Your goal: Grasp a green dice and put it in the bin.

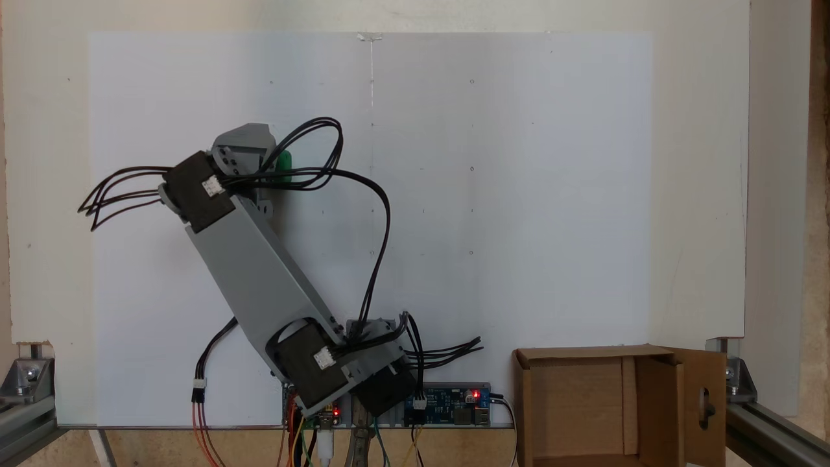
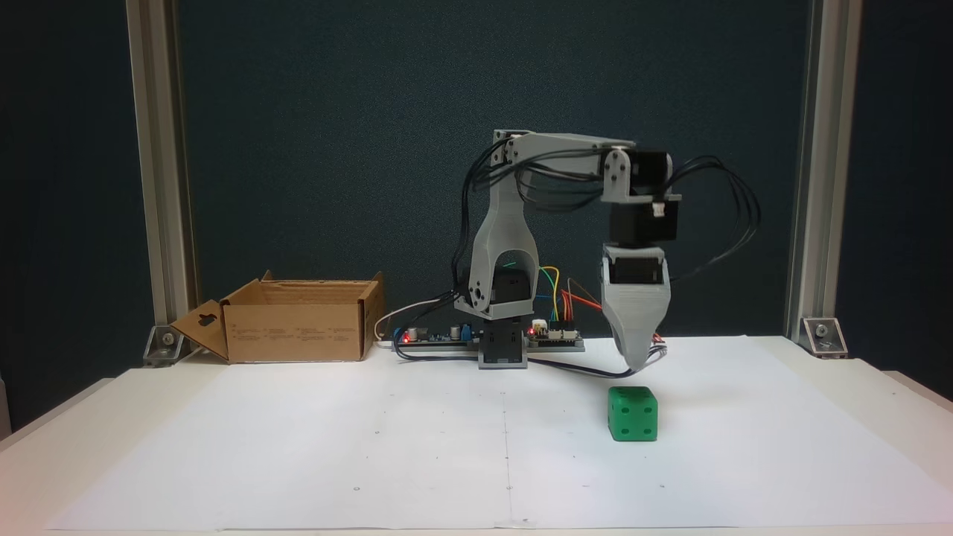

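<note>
The green dice point(image 2: 633, 414) rests on the white paper, right of centre in a fixed view. In a fixed view from above, a sliver of the green dice point(image 1: 284, 163) shows beside the grey wrist point(image 1: 246, 146). My gripper point(image 2: 636, 365) points straight down, its tip just above the dice's top and apart from it. Its jaws line up one behind the other, so the gap between them is hidden. The bin point(image 2: 298, 331), a brown cardboard box with open flaps, stands far left by the arm's base. From above, the bin point(image 1: 587, 354) lies at the bottom right.
The arm's base and circuit boards point(image 2: 514, 339) with loose wires sit at the back of the table. Aluminium frame posts point(image 2: 160, 171) stand at both back corners. White paper point(image 2: 372, 447) covers the table between the dice and the bin.
</note>
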